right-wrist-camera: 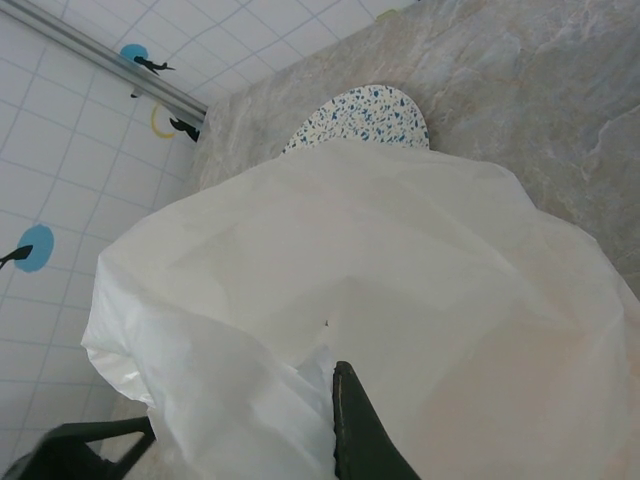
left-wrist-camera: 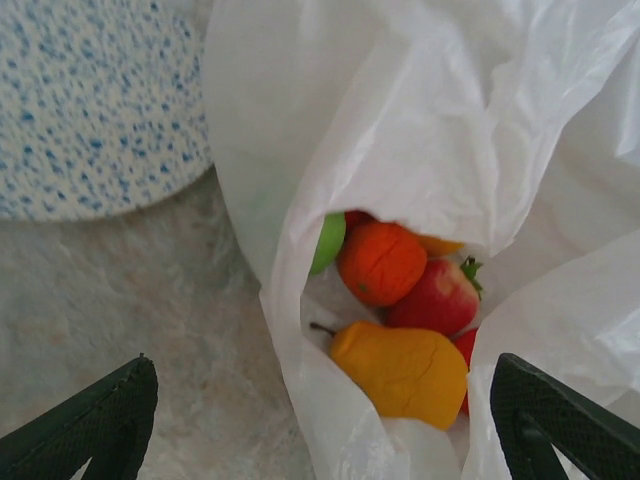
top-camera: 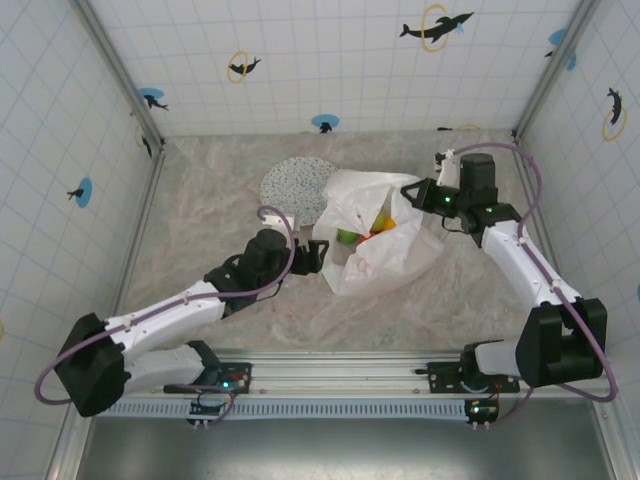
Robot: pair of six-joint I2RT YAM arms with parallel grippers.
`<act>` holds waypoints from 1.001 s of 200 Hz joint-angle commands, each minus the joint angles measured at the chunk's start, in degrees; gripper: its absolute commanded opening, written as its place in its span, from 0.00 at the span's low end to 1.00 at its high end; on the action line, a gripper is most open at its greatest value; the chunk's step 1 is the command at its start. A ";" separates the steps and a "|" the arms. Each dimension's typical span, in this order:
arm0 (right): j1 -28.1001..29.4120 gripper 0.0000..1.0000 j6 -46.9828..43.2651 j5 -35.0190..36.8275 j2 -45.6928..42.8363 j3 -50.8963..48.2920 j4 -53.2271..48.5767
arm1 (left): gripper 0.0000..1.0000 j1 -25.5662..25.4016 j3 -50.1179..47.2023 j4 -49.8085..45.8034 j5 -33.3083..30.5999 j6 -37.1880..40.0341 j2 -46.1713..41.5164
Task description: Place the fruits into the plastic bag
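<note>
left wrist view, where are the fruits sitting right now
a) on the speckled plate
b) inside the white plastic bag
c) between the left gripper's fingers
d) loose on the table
b: the orange fruit, red fruit and yellow pear-shaped fruit all lie inside the open mouth of the plastic bag, with its film around them.

The right gripper (right-wrist-camera: 245, 400) is pinching the far right edge of the white plastic bag (right-wrist-camera: 380, 290); the bag is covering part of the speckled plate (right-wrist-camera: 365, 115).
</note>
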 commanded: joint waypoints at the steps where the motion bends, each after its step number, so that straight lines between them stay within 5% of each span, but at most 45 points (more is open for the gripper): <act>1: -0.07 0.00 0.10 -0.79 -0.78 -0.94 2.49 | 0.85 0.20 0.32 4.36 4.86 -4.70 5.02; 30: -0.02 0.00 -0.04 -0.61 -1.17 -1.58 2.34 | 0.64 0.11 1.57 10.54 11.09 -6.85 11.63; 88: -0.20 0.00 -4.67 3.64 -2.06 1.46 -3.63 | 0.00 -0.15 4.11 12.14 14.29 -5.40 9.95; 148: -0.45 0.00 -11.97 15.12 -5.09 13.52 -15.22 | 0.00 -0.07 14.72 13.14 23.03 -5.59 6.04; 200: -0.57 0.00 -12.91 18.28 -6.78 14.78 -16.85 | 0.00 0.73 23.42 10.07 22.74 -2.54 9.89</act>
